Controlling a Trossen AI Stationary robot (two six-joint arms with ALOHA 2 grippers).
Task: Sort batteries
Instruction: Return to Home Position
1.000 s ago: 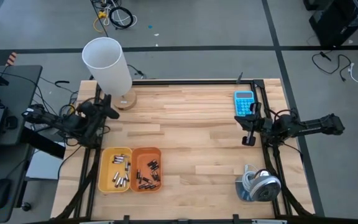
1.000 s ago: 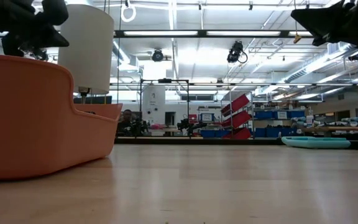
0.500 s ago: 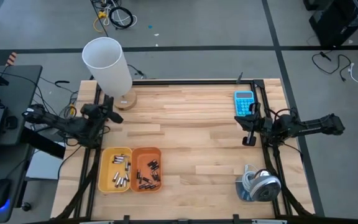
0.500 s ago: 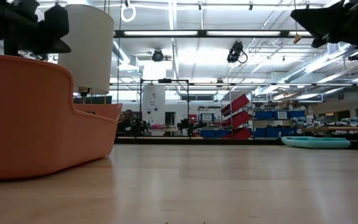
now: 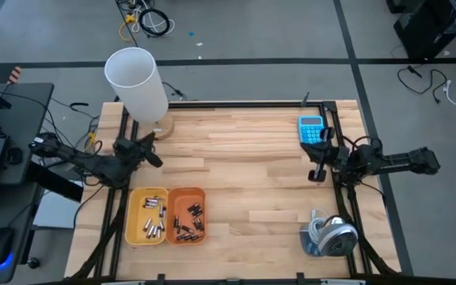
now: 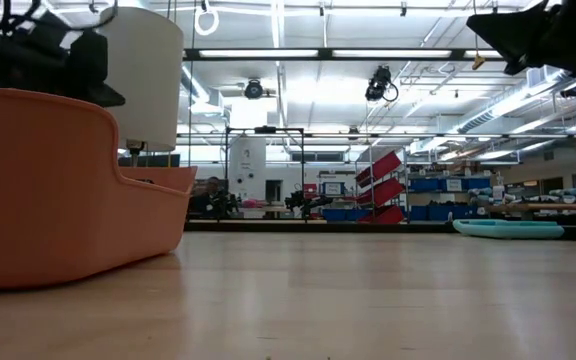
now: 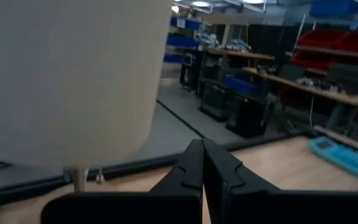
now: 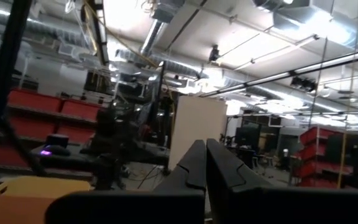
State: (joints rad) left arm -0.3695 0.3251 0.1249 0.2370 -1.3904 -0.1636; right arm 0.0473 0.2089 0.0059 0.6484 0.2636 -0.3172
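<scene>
Wooden table (image 5: 252,158), seen from above. My left gripper (image 5: 153,157), fingers pressed together and empty, hovers beside the white lamp (image 5: 137,79); retracting home should skirt it. My right gripper (image 5: 317,174), also closed and empty, waits at centre right. Lower left, the yellow bin (image 5: 137,198) and orange bin (image 5: 184,194) hold the batteries (image 5: 155,226), lying flat, long axes mixed.
</scene>
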